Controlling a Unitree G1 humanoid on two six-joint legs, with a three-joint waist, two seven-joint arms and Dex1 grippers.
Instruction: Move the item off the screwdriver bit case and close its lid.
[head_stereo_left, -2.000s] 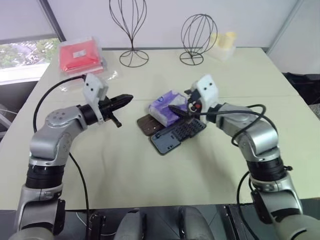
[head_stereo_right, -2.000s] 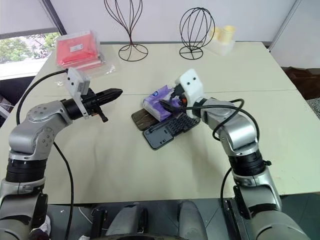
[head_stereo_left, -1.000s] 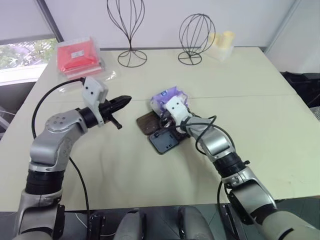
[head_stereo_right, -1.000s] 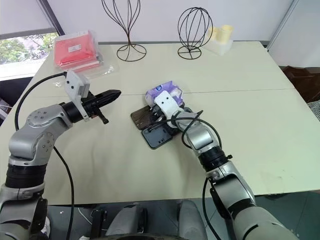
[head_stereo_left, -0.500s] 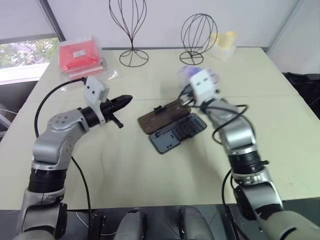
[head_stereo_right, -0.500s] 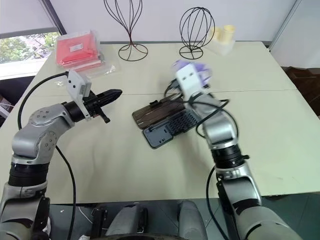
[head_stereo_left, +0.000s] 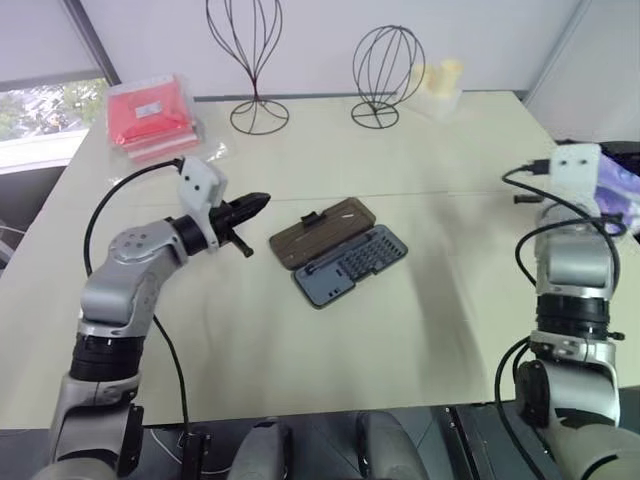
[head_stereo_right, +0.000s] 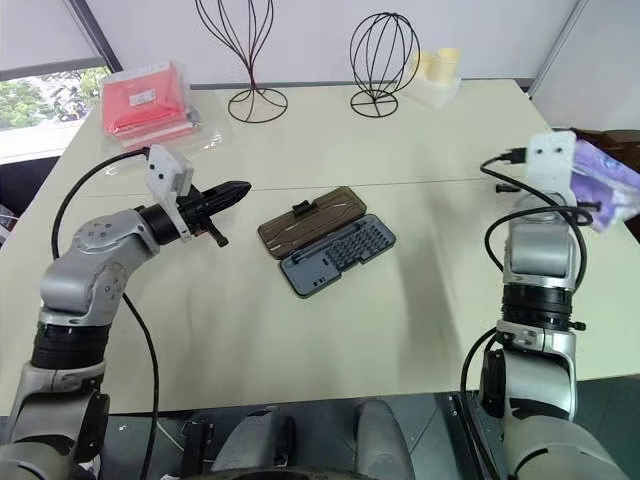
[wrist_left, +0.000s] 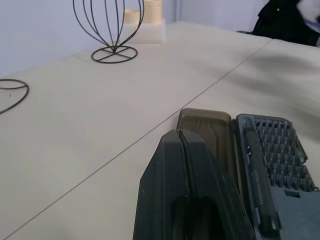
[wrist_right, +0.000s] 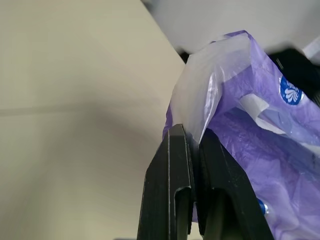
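The right gripper (wrist_right: 193, 134) clamps the purple tissue pack (wrist_right: 252, 150) at the table (head_stereo_right: 420, 300) edge; best released over bare table (well clear). The bit case (head_stereo_right: 326, 241) lies open mid-table, the closed left gripper (head_stereo_right: 238, 188) near.

These are arms of rounded, brushed silver-grey shells: the left arm (head_stereo_left: 128, 268) and the right arm (head_stereo_left: 572, 262) both have glossy black bands at the joints. A thin black cable (head_stereo_left: 100, 205) loops alongside the left, another black cable (head_stereo_left: 518, 255) alongside the right. Each wrist wears a blocky white plastic housing (head_stereo_left: 199, 188). The left gripper (head_stereo_left: 257, 202) and right gripper (wrist_right: 195, 136) are matte black, each with two tapered, wedge-shaped fingers
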